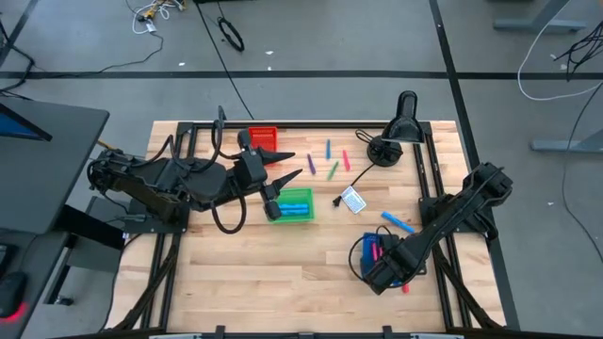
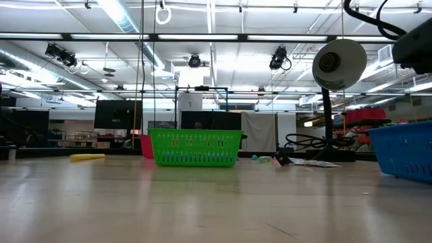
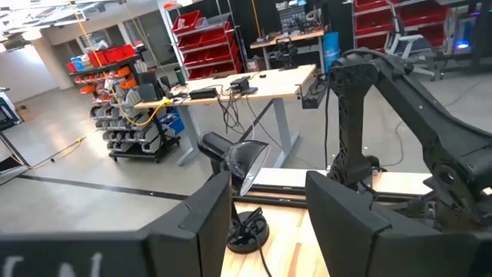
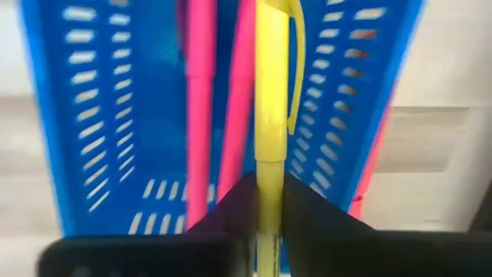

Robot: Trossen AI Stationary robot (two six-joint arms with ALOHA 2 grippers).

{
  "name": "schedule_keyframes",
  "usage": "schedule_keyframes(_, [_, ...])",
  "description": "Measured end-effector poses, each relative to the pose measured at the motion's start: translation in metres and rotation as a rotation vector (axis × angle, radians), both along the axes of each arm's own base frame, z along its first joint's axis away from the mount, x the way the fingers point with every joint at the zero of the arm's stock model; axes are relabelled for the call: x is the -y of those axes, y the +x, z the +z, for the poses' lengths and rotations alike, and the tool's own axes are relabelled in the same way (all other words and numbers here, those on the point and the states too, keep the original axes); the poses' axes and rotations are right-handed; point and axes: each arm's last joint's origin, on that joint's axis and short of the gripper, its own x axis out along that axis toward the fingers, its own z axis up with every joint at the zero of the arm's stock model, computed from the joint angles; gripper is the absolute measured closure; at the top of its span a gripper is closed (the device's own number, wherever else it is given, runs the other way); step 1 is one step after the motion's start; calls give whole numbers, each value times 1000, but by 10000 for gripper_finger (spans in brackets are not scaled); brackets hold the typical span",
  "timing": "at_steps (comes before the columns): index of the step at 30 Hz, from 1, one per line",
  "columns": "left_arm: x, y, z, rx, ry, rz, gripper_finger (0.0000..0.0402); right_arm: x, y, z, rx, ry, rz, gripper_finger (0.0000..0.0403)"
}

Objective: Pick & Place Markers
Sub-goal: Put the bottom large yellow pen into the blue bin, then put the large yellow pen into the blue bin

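Note:
Loose markers lie flat on the far middle of the table: blue (image 1: 328, 149), pink (image 1: 346, 160), green (image 1: 333, 170), purple (image 1: 310, 165), plus a blue one (image 1: 397, 222) nearer the right. My right gripper (image 4: 269, 192) hangs over the blue tray (image 1: 367, 252) at the near right, shut on a yellow marker (image 4: 270, 92). Two pink markers (image 4: 198, 115) lie in that tray. My left gripper (image 1: 290, 165) is open and hovers level above the table between the red tray (image 1: 263, 137) and the green tray (image 1: 294, 205), touching nothing. My right gripper pinches the yellow marker's barrel (image 4: 269, 165) between its two fingertips, coming from above and pointing down into the blue tray. The marker runs along the tray's length, clip end away from the fingers. I cannot tell whether it touches the pink markers below.
A black desk lamp (image 1: 396, 132) stands at the far right corner. A white-and-blue card (image 1: 353, 200) lies mid-table with the lamp's black plug (image 1: 336, 199) beside it. The green tray holds two blue markers (image 1: 300, 211). A red marker (image 1: 405, 287) lies just outside the blue tray.

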Motion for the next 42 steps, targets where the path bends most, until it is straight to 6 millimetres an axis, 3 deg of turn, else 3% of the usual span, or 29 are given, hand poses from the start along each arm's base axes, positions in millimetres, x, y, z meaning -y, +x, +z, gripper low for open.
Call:
schedule_keyframes(8, [0,0,0,0,0,0,227,-1,2,0,21,13,26,269])
schedule_keyframes(14, [0,0,0,1,0,1,227,-2,4,1,46,32,43,243])
schedule_keyframes(18, [0,0,0,2,-1,1,227,0,4,11,110,30,58,243])
schedule_keyframes(25, [0,0,0,4,-2,2,227,20,-6,45,287,-73,60,259])
schedule_keyframes(35, [0,0,0,3,-2,2,227,58,-11,86,532,-232,240,274])
schedule_keyframes(42, [0,0,0,3,-2,2,227,81,1,108,709,-381,453,275])
